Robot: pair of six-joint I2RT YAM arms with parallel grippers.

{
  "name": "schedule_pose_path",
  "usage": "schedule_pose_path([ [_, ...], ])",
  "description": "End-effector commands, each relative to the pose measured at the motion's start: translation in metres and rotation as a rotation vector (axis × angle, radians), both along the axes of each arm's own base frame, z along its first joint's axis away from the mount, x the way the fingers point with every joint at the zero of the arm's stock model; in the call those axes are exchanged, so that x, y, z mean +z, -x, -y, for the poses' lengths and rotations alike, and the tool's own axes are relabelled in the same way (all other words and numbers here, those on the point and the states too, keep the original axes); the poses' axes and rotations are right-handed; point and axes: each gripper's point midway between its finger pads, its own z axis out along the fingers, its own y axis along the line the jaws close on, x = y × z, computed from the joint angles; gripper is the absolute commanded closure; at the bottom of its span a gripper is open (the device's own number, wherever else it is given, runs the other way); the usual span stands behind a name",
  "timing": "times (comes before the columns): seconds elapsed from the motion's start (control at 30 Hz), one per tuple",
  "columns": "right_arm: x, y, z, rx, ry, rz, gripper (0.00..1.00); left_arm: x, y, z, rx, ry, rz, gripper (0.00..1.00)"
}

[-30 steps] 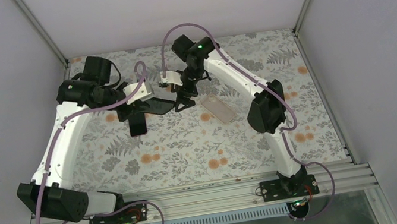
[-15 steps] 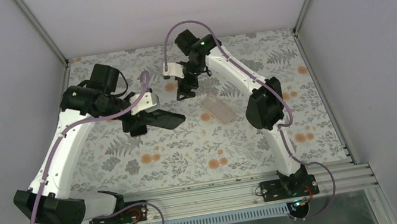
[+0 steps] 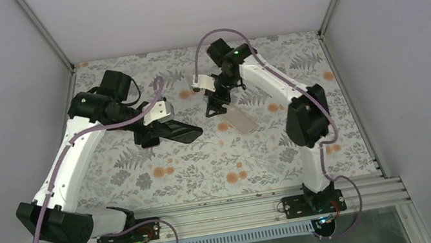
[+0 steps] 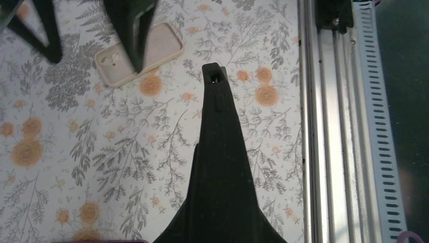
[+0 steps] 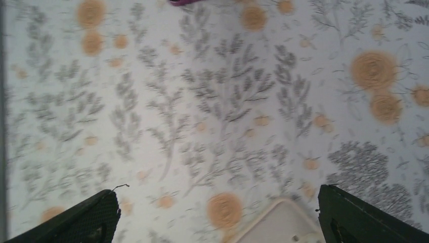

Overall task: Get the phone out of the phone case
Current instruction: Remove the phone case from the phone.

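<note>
Top external: left tool (image 3: 153,132) grips phone (image 3: 180,131), case (image 3: 241,119) nr spread right tool (image 3: 216,109).

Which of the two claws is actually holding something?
The left claw: it is shut on the black phone. The right claw hangs open and empty above the pale case.

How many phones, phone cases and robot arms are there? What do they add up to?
Flat black phone: 1
Pale rectangular phone case: 1
White robot arms: 2 (left, right)
Total: 4
</note>
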Motion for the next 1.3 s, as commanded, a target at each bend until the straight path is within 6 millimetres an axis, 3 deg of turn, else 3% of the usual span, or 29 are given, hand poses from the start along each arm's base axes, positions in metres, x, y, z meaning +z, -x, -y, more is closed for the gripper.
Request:
schedule_pose_path([
  [0.0,0.05,0.04,-0.001,0.049,-0.132,0.049,0.04,-0.001,-0.019,0.006,0.019,0.028,0.043,0.98],
  [0.13,0.062,0.066,0.002,0.056,-0.189,0.051,0.04,-0.006,-0.027,0.009,0.026,0.033,0.035,0.98],
  [0.27,0.062,0.075,-0.002,0.064,-0.196,0.044,0.04,-0.005,-0.032,0.012,0.032,0.048,0.034,0.98],
  [0.4,0.058,0.074,-0.006,0.065,-0.195,0.04,0.05,-0.002,-0.033,0.015,0.032,0.065,0.035,0.98],
  [0.63,0.064,0.051,-0.01,0.002,-0.19,0.111,0.06,0.0,-0.028,0.015,0.019,0.074,0.017,0.98],
  [1.27,0.063,0.067,-0.008,0.055,-0.191,0.056,0.07,0.001,-0.03,0.015,0.023,0.079,0.031,0.98],
])
